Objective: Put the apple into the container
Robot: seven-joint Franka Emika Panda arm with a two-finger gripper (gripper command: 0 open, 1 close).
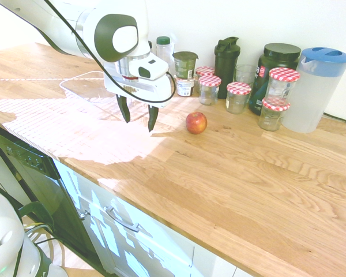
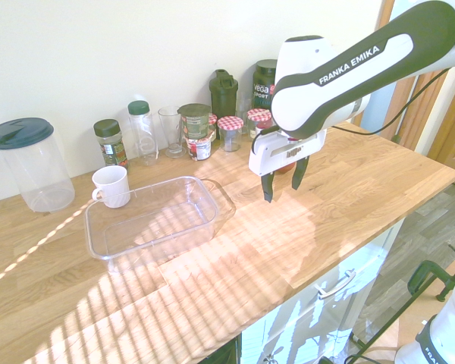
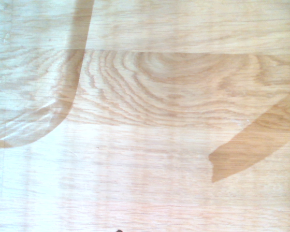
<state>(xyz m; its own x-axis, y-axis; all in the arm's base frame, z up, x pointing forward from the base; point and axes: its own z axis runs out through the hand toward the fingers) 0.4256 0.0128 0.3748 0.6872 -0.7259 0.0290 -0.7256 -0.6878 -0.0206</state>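
On a sunlit kitchen surface (image 1: pixel 219 190), our tool (image 1: pixel 138 128) hangs open and empty beside the apple (image 1: pixel 196 123), at center frame in the first exterior view; reaching it comes first, calling for a sideways shift, then lowering.

The red apple (image 1: pixel 196 123) lies on the wooden countertop (image 1: pixel 230 167), and near it the open gripper (image 1: pixel 137 128) is hanging above the wood.

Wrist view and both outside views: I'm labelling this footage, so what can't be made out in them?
- Apple: mostly hidden behind the claw in the second exterior view.
- Container: its far side is hidden behind the arm in the first exterior view.
- White mug: not visible in the first exterior view.
- Small dark speck: cut off by the wrist view's bottom edge.
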